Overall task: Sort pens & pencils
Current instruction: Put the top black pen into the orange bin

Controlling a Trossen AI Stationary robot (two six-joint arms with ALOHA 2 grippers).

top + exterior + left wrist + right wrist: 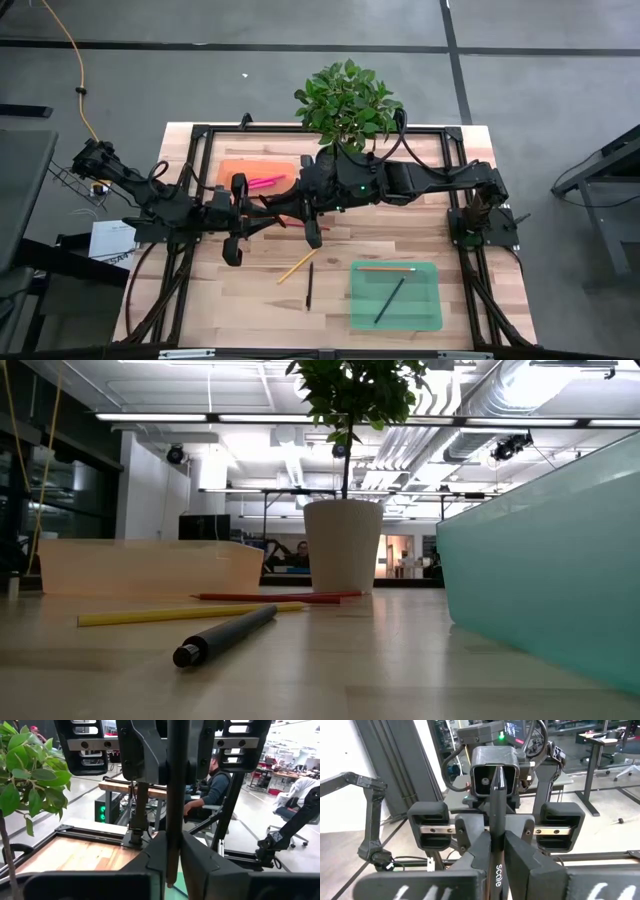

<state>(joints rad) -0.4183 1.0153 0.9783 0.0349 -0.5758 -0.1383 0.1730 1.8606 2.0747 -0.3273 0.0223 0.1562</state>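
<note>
Here both jaws clamp one dark pen [496, 805], its long axis spanning between them

Pink pens [264, 182] in orange tray; yellow pencil [296, 266] flat on table.

I get even, bright overhead light on the table [420, 240], with only soft shadows under the arms. At table height, ceiling strip lights [250, 417] glare above the plant pot [343, 545], and the black pen [225, 635] before the pot blurs at its near tip.
</note>
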